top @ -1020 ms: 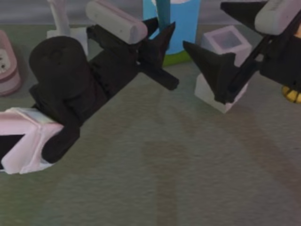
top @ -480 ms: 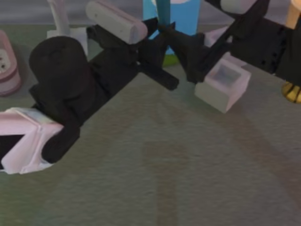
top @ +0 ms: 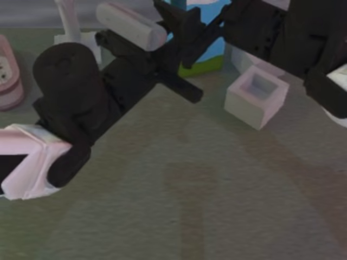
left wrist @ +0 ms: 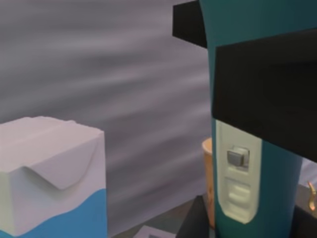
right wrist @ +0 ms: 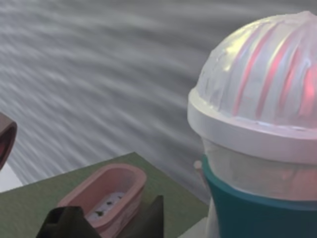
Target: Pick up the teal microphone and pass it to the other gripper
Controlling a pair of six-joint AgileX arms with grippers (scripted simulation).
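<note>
the teal microphone [top: 180, 4] is almost wholly hidden in the top view: only a sliver of teal shows at the upper edge, between the two black hands that meet there. the left hand [top: 176, 59] reaches in from the left, the right hand [top: 181, 30] from the upper right; how far either is open cannot be told here. behind them stands a blue and white carton [top: 217, 32], mostly covered, no writing readable. a white open-topped cube [top: 256, 97] sits on the green table [top: 190, 206] just right of the hands, and a pink dish [top: 8, 73] is cut off at the left edge.

in the left wrist view the microphone's teal handle [left wrist: 257, 188] stands upright, its white switch patch facing the camera. a black finger [left wrist: 267, 94] lies flat across the handle, gripping it; a second black finger [left wrist: 188, 25] shows behind. the carton [left wrist: 49, 173] bears no legible print.

in the right wrist view the ribbed silvery head [right wrist: 262, 89] stands at the right of the frame, above the teal collar; the pink dish [right wrist: 106, 196] lies far off.
</note>
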